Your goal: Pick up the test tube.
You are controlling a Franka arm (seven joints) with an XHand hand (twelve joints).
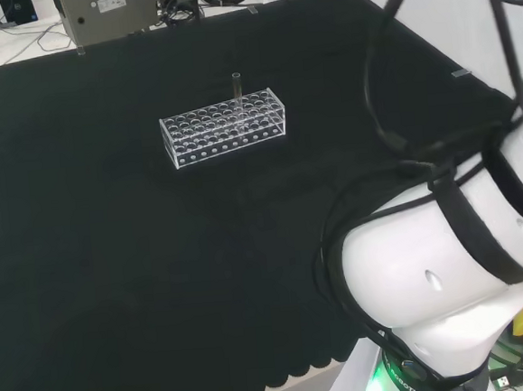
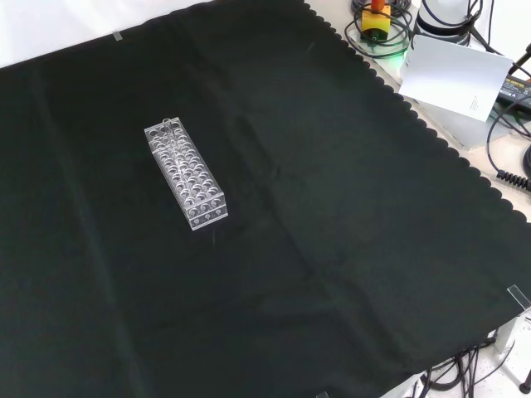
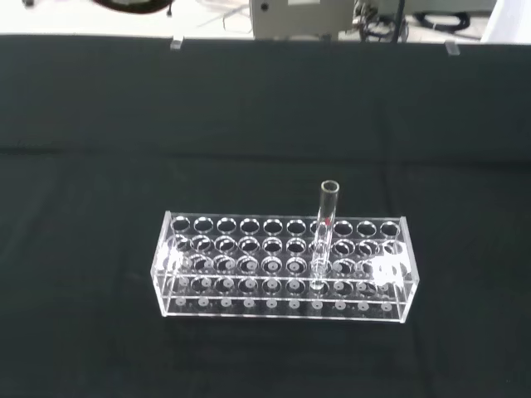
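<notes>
A clear plastic rack (image 1: 224,126) with several rows of holes stands on the black cloth, left of the arm's links in the head view. One clear test tube (image 1: 236,84) stands upright in the rack's middle row, right of its middle, and sticks well up above the rack. In the wrist view the rack (image 3: 282,267) lies broadside ahead, with the test tube (image 3: 328,217) in its middle row. In the front view the rack (image 2: 186,172) runs lengthwise on the cloth's left half. The other holes look empty.
The arm's white links (image 1: 456,253) and black cables (image 1: 380,86) take up the right of the head view. A grey box (image 1: 107,13) stands beyond the cloth's far edge. In the front view a white card (image 2: 452,76) and a yellow-and-red button (image 2: 377,21) lie off the cloth's scalloped edge.
</notes>
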